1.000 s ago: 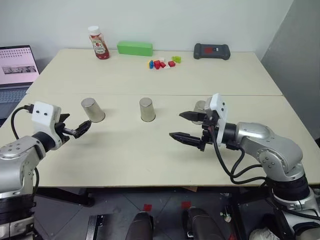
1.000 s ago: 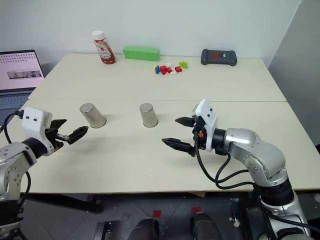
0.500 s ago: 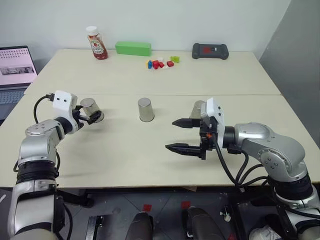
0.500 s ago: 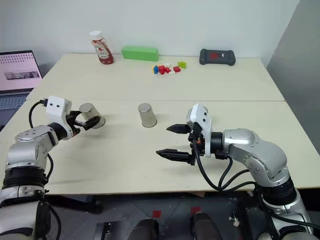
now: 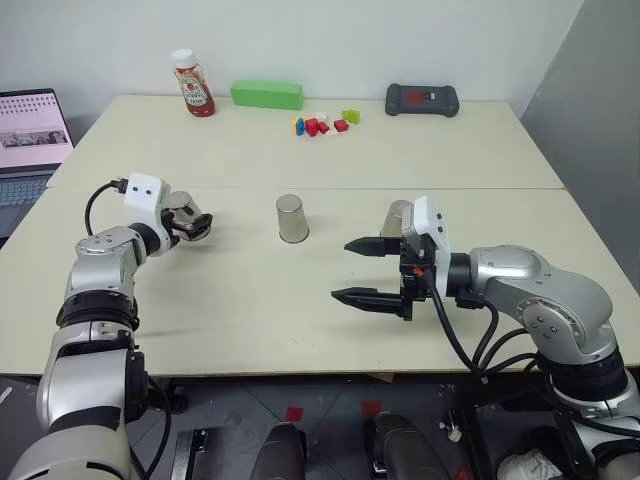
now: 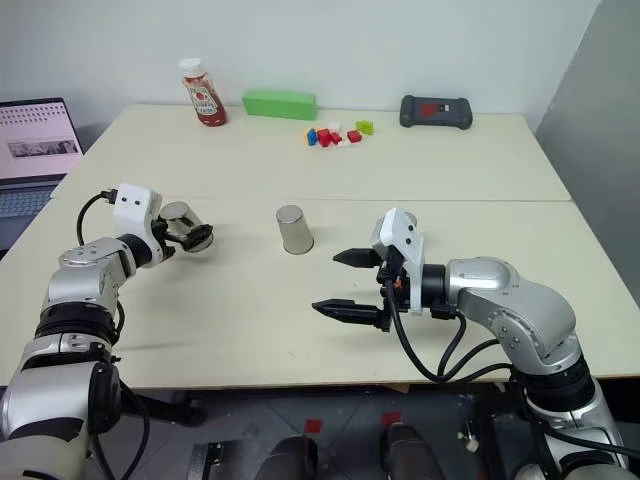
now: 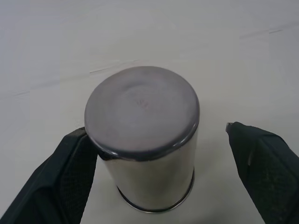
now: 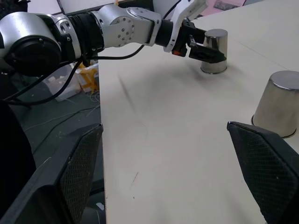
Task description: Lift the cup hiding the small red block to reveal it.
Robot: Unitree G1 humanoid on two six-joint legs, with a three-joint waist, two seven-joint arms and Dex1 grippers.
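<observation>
Since a second ago the left tool has travelled forward from over the left side of the desk to the cup, its fingers spread wide on either side of that cup, while the right tool has hardly shifted. From the head views, three inverted metal cups stand in a row: that cup, a middle cup to its right, and a third cup further right, half hidden behind the right arm. Behind the middle cup, near the far edge, stand a ketchup bottle whose label is too small to read, a green block, a cluster of small bricks and a black device. The left wrist view shows one finger touching the cup, the other clear. The right wrist view shows its fingers wide open, empty, over bare desk beside the middle cup. No red block is visible outside the cluster of small bricks.
</observation>
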